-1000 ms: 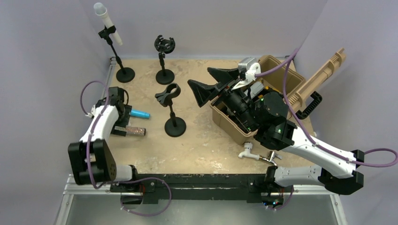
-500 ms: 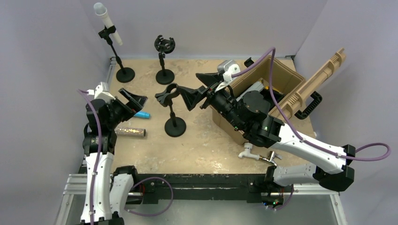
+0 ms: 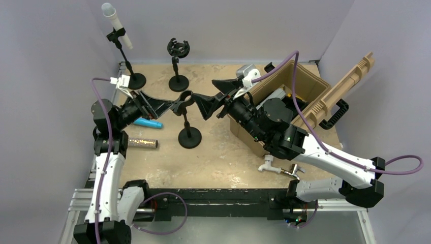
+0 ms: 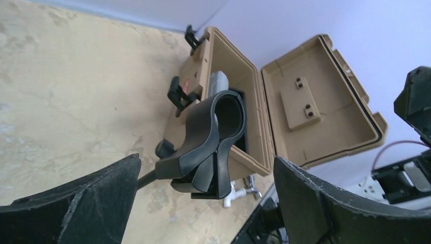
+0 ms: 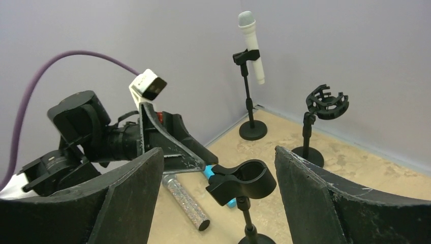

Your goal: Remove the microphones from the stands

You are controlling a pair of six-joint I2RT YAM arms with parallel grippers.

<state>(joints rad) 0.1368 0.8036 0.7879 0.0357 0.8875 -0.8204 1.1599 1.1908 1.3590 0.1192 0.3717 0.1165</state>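
A white microphone sits tilted in the clip of a tall black stand at the far left corner; it also shows in the right wrist view. Both grippers are far from it. My left gripper is open and empty, pointing at an empty black clip stand from the left. My right gripper is open and empty, facing the same clip from the right. The clip shows between the left gripper's fingers and between the right's.
A black shock-mount stand stands at the back. A blue microphone and a glittery microphone lie on the table at the left. An open tan case stands at the right. A white tap lies near the front.
My left arm has lifted off the table near the blue microphone and swung right toward the empty clip. My right gripper moved a little closer to the clip, then held still.
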